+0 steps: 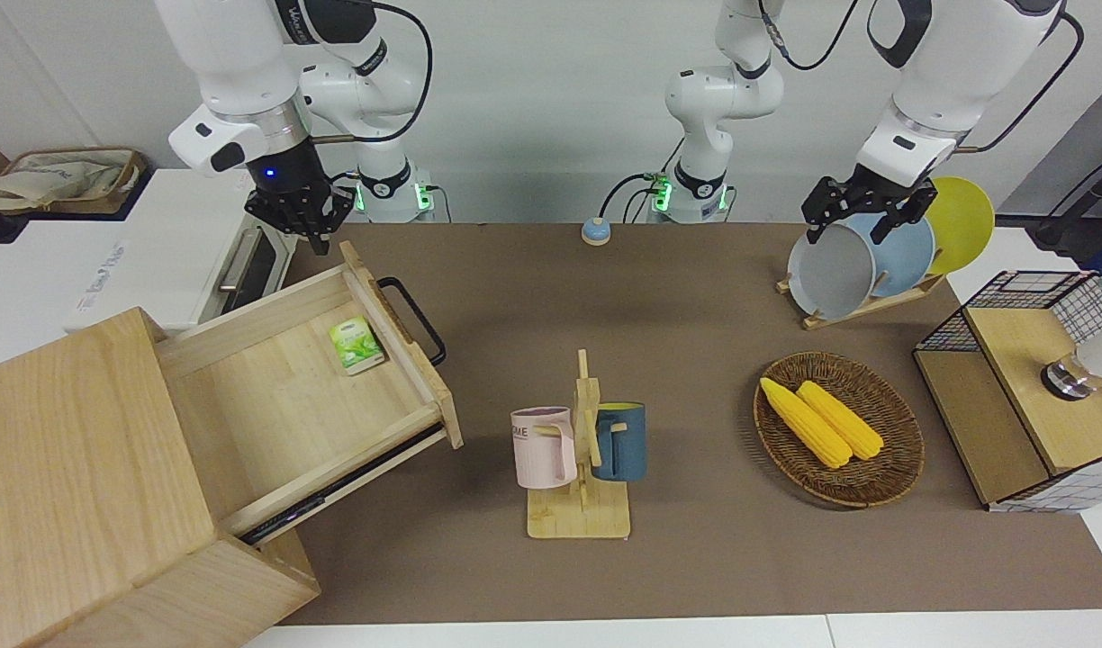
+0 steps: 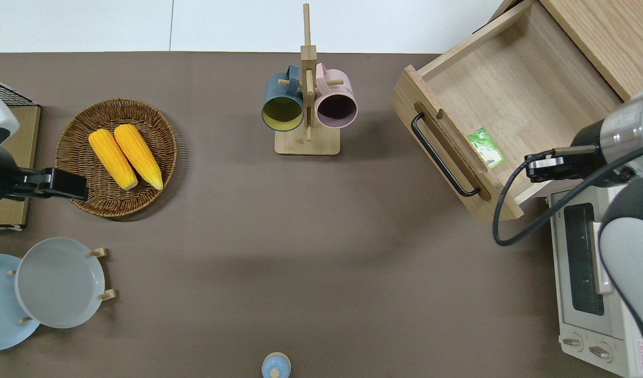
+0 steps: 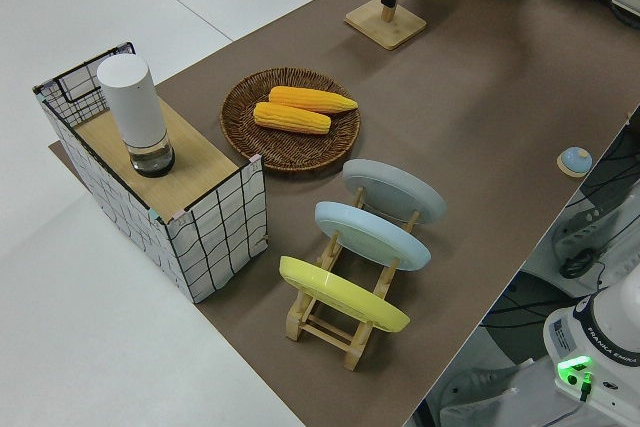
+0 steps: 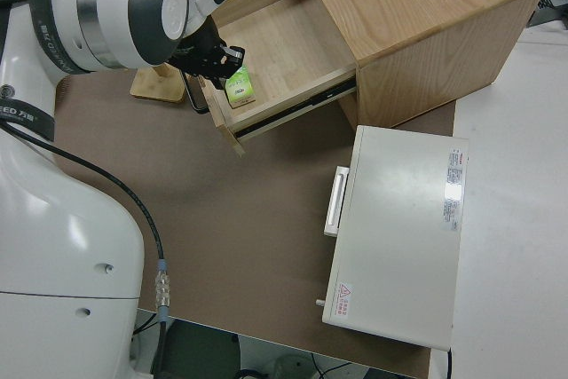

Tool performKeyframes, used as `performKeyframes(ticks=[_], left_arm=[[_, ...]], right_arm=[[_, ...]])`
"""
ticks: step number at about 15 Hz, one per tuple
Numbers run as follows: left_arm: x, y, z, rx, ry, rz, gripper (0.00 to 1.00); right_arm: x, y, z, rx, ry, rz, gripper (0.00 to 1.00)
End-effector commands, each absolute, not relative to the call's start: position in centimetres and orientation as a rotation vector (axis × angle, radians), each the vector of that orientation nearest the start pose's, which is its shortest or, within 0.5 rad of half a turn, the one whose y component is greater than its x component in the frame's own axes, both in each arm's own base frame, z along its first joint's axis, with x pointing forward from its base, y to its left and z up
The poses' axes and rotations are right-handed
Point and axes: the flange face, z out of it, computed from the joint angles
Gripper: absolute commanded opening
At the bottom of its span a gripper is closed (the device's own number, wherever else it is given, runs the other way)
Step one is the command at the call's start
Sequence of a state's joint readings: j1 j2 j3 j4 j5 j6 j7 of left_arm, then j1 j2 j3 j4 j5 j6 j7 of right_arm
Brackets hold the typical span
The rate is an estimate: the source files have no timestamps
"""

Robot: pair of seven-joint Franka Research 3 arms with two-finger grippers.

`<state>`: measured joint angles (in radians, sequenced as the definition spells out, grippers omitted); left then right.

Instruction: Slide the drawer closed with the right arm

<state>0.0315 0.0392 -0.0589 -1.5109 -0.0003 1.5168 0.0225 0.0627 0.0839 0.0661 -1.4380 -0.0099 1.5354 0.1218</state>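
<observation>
The drawer (image 1: 281, 396) stands pulled far out of the pale wood cabinet (image 1: 74, 468). Its black loop handle (image 1: 413, 319) faces the middle of the table. A small green packet (image 1: 356, 345) lies inside it by the front board. My right gripper (image 1: 306, 229) hangs in the air with nothing in it. In the overhead view the gripper (image 2: 543, 169) is over the side wall of the drawer (image 2: 510, 100) nearest the robots, beside the toaster oven (image 2: 589, 273). The right side view shows the gripper (image 4: 213, 58) over the packet (image 4: 238, 88). My left arm is parked.
A wooden mug rack (image 1: 582, 450) with a pink and a blue mug stands mid-table. Toward the left arm's end are a wicker basket (image 1: 893, 468) with two corn cobs, a plate rack (image 1: 866, 261) and a wire-mesh box (image 1: 1028, 387). A small blue knob (image 1: 594, 231) sits near the robots.
</observation>
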Motion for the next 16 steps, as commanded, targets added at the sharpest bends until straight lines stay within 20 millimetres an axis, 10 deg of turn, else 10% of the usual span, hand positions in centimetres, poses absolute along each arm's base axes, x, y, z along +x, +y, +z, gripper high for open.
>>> performKeyframes(ticks=[1, 8, 16], left_arm=[[56.3, -1.3, 62.9, -3.126, 0.094, 0.062, 0.99], [56.3, -1.3, 62.9, -3.126, 0.094, 0.062, 0.99], [56.3, -1.3, 62.9, -3.126, 0.094, 0.062, 0.99]], right_arm=[[56.5, 11.4, 64.5, -3.188, 0.038, -0.05, 0.0], [54.4, 20.5, 64.3, -3.181, 0.177, -0.076, 0.0], [55.5, 26.9, 58.6, -3.142, 0.558, -0.033, 0.0]])
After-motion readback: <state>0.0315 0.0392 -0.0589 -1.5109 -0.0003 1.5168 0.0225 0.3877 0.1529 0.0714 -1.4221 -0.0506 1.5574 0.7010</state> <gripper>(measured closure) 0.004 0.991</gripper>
